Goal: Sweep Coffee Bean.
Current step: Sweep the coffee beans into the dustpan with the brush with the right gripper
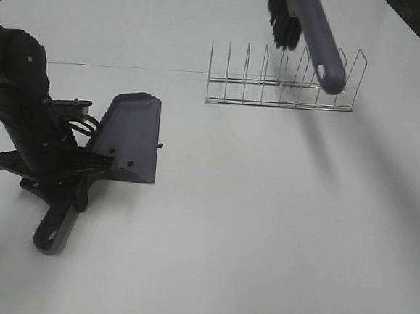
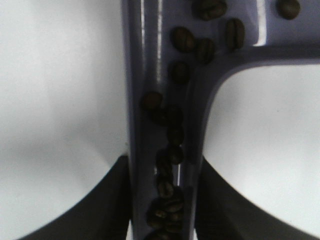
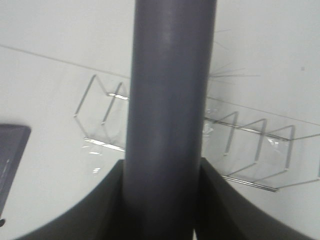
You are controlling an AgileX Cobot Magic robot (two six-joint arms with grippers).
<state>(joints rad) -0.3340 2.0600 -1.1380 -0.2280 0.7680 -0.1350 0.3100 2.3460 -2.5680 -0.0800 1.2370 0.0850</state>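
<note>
From the high camera, the left gripper (image 1: 68, 184) is clenched on the handle of the dustpan (image 1: 130, 132), which rests on the white table (image 1: 263, 227). A couple of dark specks lie on the pan, and one coffee bean (image 1: 160, 145) lies just beside its edge, on the side toward the wire rack (image 1: 284, 90). The brush (image 1: 307, 34) hangs above that rack, well apart from the pan (whatever holds it is out of frame here). The left wrist view shows the jaws tight on either side of the handle, whose channel is lined with beans right down to the fingers (image 2: 107, 200). In the right wrist view the right gripper (image 3: 162, 200) grasps the brush handle, with the rack beyond. Sweeping looks nearly done. The pan's handle end is best kept low so nothing rolls out, and the stray bean probably needs one short stroke toward the lip.
</note>
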